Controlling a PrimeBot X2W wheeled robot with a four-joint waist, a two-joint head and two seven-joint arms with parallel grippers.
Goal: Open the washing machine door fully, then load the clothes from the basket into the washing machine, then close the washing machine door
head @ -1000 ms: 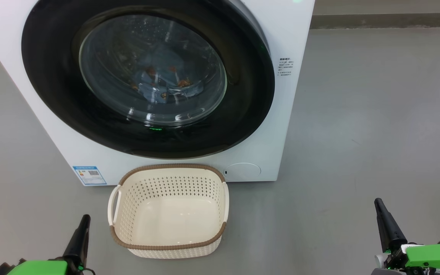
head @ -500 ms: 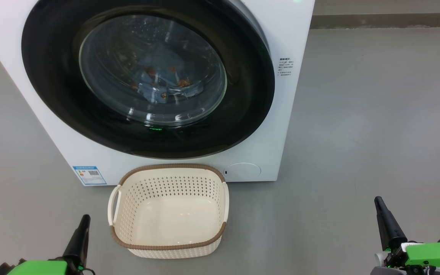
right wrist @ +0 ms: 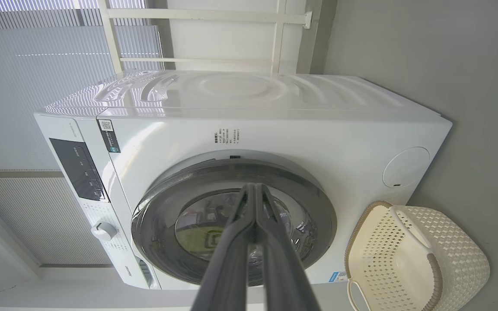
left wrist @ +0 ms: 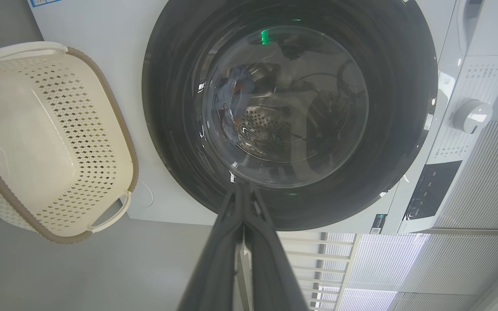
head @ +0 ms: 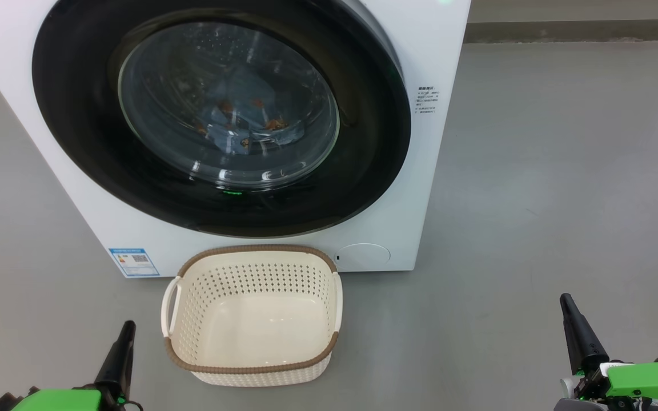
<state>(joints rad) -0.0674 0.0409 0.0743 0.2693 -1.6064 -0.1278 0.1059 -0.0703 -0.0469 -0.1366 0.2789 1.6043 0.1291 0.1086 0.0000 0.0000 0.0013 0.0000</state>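
Note:
The white washing machine (head: 420,171) stands ahead with its round black-rimmed door (head: 363,142) shut flat against the front. Through the glass bowl I see light-blue clothes (head: 243,123) with orange-brown figures inside the drum. The cream basket (head: 252,317) with a brown rim sits on the floor in front of the machine, nothing in it. My left gripper (head: 127,326) is shut at the lower left, beside the basket. Low at the right, well clear of the machine, my right gripper (head: 564,301) is shut too. Both wrist views show the door (left wrist: 292,108) (right wrist: 231,224) beyond closed fingers.
Grey floor (head: 563,171) stretches wide to the right of the machine. A blue label sticker (head: 133,261) sits at the machine's lower left front, and a round cover (head: 363,255) at its lower right. Behind the machine are a wall base and ribbed panels (left wrist: 469,181).
The right gripper has shifted very slightly upward in the head view. Everything else is still.

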